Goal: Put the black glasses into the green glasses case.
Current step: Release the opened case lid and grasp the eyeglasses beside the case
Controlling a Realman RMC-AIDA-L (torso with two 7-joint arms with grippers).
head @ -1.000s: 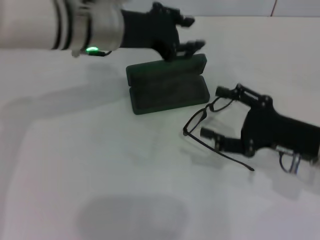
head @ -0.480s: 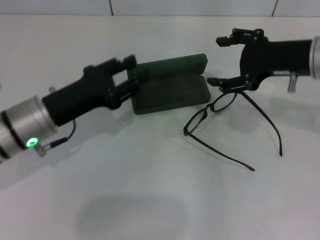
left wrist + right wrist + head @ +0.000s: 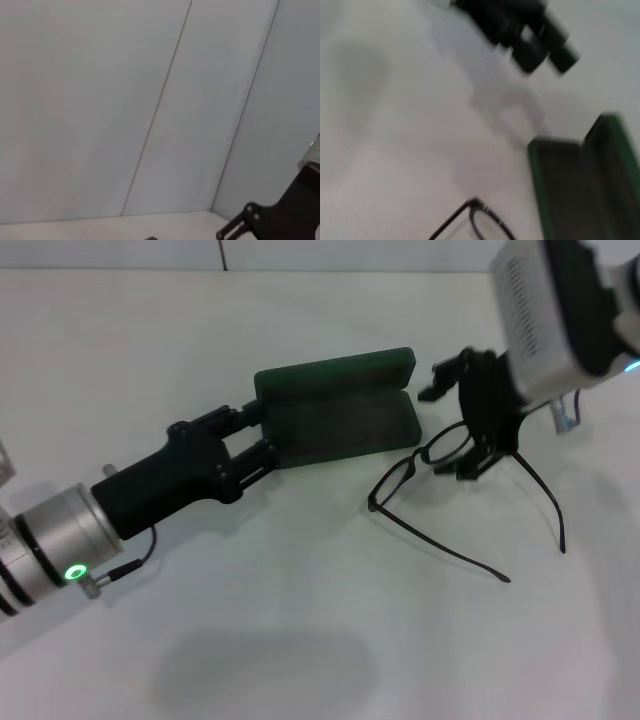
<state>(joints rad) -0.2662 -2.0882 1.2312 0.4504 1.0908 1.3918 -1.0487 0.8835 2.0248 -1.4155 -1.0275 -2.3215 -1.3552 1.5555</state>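
The green glasses case [image 3: 340, 412] lies open on the white table, lid tilted back; the right wrist view shows it too [image 3: 585, 185]. The black glasses [image 3: 440, 465] rest unfolded just right of it, temples stretching toward me, and one lens rim shows in the right wrist view [image 3: 482, 222]. My right gripper [image 3: 456, 420] hangs open over the lens nearer the case, one finger behind the frame and one in front. At the case's left end my left gripper [image 3: 255, 432] is open, fingertips above the case edge. It is blurred in the right wrist view [image 3: 520, 35].
White tabletop [image 3: 300, 620] spreads in front of the case and glasses. The left wrist view faces a pale panelled wall [image 3: 125, 100], with a black gripper part [image 3: 270, 222] low in one corner.
My right arm has swung round, bringing its gripper down from behind the glasses to straddle the lens. My left gripper moved down and round from above the case's far side to its left end. Glasses and case stay put.
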